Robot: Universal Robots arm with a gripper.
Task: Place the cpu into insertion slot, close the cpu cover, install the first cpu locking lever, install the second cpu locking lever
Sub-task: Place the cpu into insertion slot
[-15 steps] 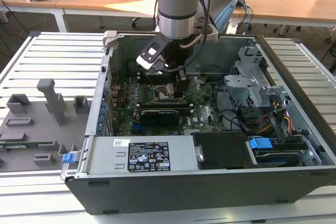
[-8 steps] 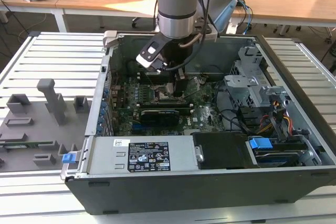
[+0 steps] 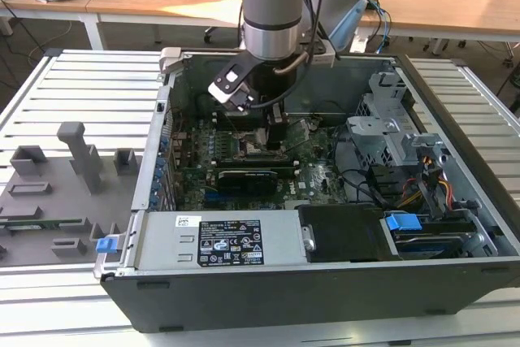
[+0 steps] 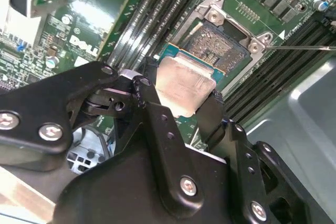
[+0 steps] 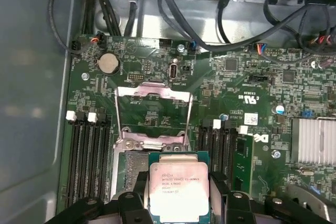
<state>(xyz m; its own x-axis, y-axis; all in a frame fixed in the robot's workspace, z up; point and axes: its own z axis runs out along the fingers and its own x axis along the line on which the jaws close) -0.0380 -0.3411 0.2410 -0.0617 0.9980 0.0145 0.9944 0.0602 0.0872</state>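
1. The black two-fingered gripper (image 4: 178, 93) pinches the small square cpu (image 5: 178, 188), silver-grey metal face up, with one finger on each of two opposite edges.
2. The chip hangs over the near part of the square black insertion slot with its silver rim (image 4: 210, 45). I cannot tell whether it touches. In the exterior view this sits at mid-frame, inside the open grey computer case (image 3: 244, 298).
3. The thin silver cpu cover frame (image 5: 152, 93) stands swung open beyond the socket, so the way in looks clear.
4. Likely risk: if the chip is let go off-square or tilted, a corner could ride on the rim or bend the contacts.
5. Long black memory slots (image 5: 86, 150) flank the socket closely, so a spreading finger could strike them.
6. A thin metal rod (image 4: 299, 47), perhaps a locking lever, juts out beside the socket.
7. Black cables (image 5: 157, 9) lie well apart, at the board's edge.
8. A grey moulded fixture (image 3: 65, 176) sits at the exterior view's left, outside the case.
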